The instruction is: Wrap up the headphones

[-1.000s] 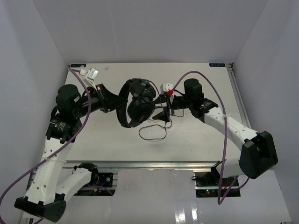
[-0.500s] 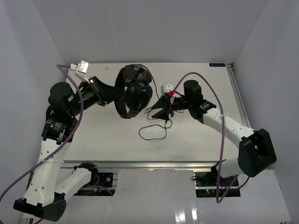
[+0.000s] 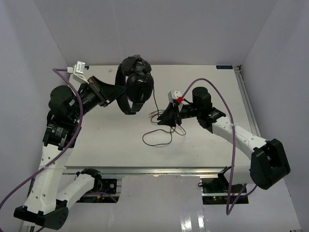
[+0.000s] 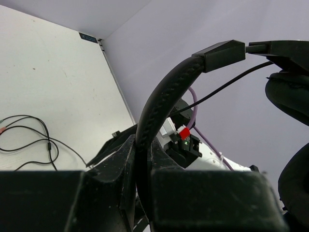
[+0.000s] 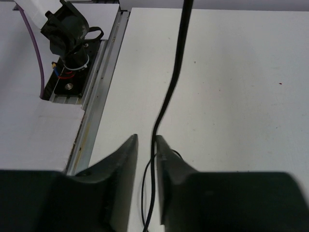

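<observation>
Your left gripper (image 3: 114, 92) is clamped on the headphones (image 3: 137, 87). In the left wrist view the padded headband (image 4: 166, 94) is wedged between its two fingers (image 4: 113, 169) and arches up and away to the right. The set hangs in the air above the far left part of the white table (image 3: 207, 87), not resting on it. Its two round earcups (image 3: 140, 89) are pressed together, on the side of the headband away from the gripper. The thin black cord (image 3: 155, 100) drops from the earcups towards your right gripper (image 3: 166, 117), which is held well above the middle of the table. From there the slack lies in a loose loop (image 3: 157, 140) on the surface, just nearer the arm bases. In the right wrist view that gripper's fingers (image 5: 126, 164) stand slightly apart. The cord passes through the narrow gap, lying against the right-hand finger and clear of the other, so it is threaded through rather than pinched. Beyond the fingertips it runs straight up out of that view.
</observation>
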`<state>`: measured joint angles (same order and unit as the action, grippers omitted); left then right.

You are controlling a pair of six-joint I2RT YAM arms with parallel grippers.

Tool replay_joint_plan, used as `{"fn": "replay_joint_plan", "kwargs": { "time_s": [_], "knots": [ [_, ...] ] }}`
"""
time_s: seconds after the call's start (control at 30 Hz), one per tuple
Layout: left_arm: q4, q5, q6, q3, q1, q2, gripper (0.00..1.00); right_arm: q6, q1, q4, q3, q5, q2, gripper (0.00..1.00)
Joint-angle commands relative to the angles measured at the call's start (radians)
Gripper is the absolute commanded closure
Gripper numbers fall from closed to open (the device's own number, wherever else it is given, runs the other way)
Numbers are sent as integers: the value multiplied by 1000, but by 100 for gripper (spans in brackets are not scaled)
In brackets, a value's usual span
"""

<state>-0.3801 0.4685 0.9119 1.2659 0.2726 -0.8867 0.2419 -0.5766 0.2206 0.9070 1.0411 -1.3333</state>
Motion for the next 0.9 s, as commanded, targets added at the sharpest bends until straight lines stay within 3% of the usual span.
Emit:
{"fn": "replay_joint_plan", "kwargs": {
  "time_s": [0.0,0.1,0.33,0.4,0.47,0.6,0.7,0.87],
  "knots": [
    [58,-65,53,33,4,21,100,-4,-3,23,-11,-15,50,82],
    [61,-86,65,24,5,26,100,-1,-3,3,-6,-17,57,92],
    [66,-83,76,21,4,26,100,-23,-3,16,-18,-11,73,91],
    [66,-80,76,24,4,28,100,-32,-5,19,-23,-49,74,77],
    [65,-73,73,27,4,26,100,1,-3,-5,-12,-88,79,55],
    [63,-69,60,28,4,32,100,94,3,-100,27,-244,97,28],
    [61,-71,50,22,4,36,100,132,34,-134,38,-288,110,23],
    [61,-67,47,10,4,40,100,194,40,-191,27,-245,125,23]
  ]
}}
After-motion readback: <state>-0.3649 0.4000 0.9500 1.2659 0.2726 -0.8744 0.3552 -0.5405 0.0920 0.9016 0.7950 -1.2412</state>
